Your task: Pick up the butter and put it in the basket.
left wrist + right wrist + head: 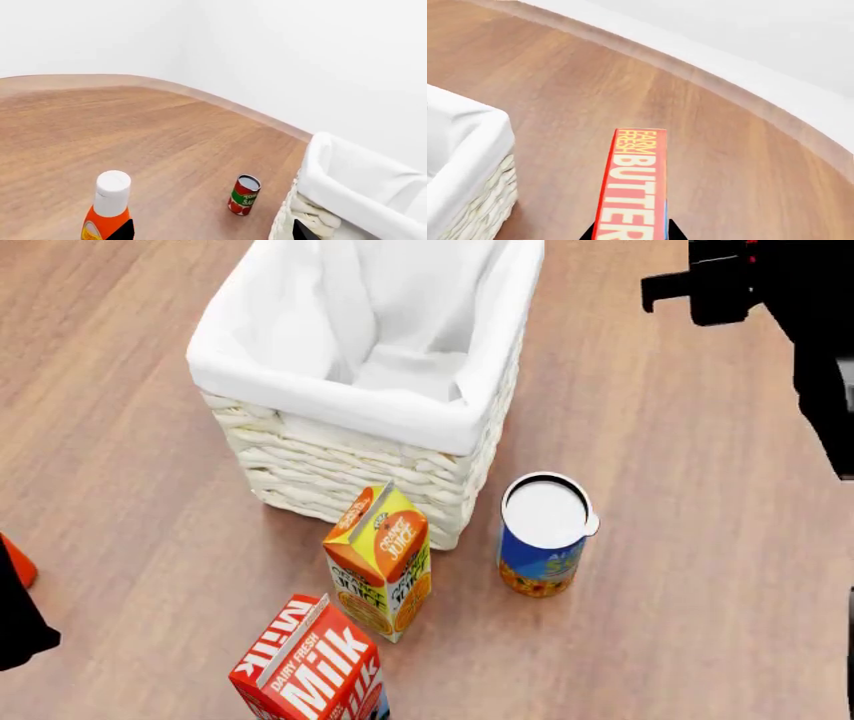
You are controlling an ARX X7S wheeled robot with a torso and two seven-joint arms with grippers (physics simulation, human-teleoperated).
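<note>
Surface is a wood-grain floor (694, 540) with a pale baseboard curving along plain white walls (300, 50). Basket (360, 370) sits on it, white liner folded over the rim, nothing visible inside but cloth. In the head view a juice carton (380, 562) stands right at the basket's near side, a blue can (543, 535) with a white lid just beside it, and a milk carton (314, 665) nearer the camera. The left wrist view shows a small red-and-green can (244, 195) standing near the basket wall and an orange bottle (108, 210) with a white cap nearer the camera. Butter (632, 190) shows clearly only in the right wrist view: red box, lettering facing the camera, running lengthwise out from between the right gripper's (630, 236) dark finger tips, which sit against both sides of it, so jaws are closed on the box. It hangs above the floor, beside the basket's corner, outside the rim. Left gripper (210, 231): only two dark tips visible, well apart, nothing between them.
</note>
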